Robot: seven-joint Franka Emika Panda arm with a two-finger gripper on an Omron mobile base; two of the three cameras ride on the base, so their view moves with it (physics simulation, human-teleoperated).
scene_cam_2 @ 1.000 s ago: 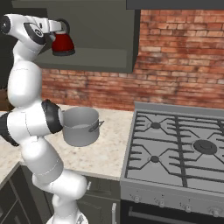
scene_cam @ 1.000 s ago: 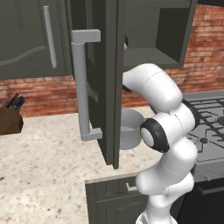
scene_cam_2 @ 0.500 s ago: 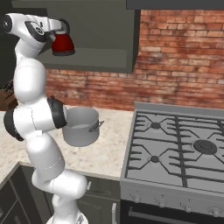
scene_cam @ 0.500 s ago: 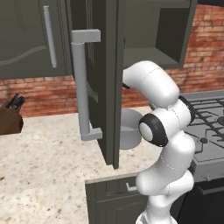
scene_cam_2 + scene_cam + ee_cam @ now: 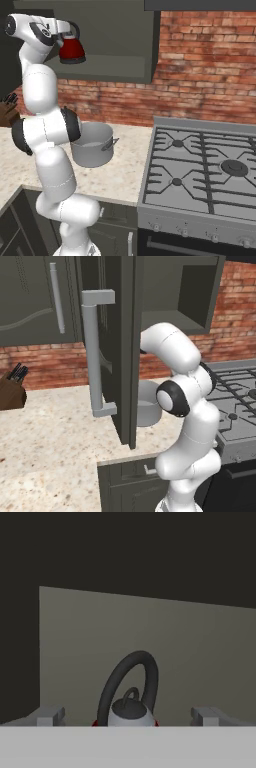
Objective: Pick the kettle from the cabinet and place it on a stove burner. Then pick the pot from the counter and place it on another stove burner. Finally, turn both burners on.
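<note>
I see gripper (image 5: pixel 128 716) wide open, fingers either side of kettle (image 5: pixel 72 49), gaps both sides. Kettle sits on cabinet (image 5: pixel 112 67) shelf well back from front edge. Pot (image 5: pixel 93 144) on counter (image 5: pixel 122 172), beside stove.

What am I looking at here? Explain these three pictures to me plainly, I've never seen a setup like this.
This is a computer-rendered kitchen with a white robot arm on a base that can drive. Two pictures come from cameras on that base, behind the arm to its left and right. The third comes from a camera on the hand, looking along the end effector.

The arm reaches up into an open wall cabinet, whose door stands swung out. Inside sits a small red kettle with a black loop handle. The end effector is open, one finger on each side of the kettle, and nothing is gripped yet.

Below, a grey pot stands on the speckled counter, beside a gas stove. A knife block stands far left.
</note>
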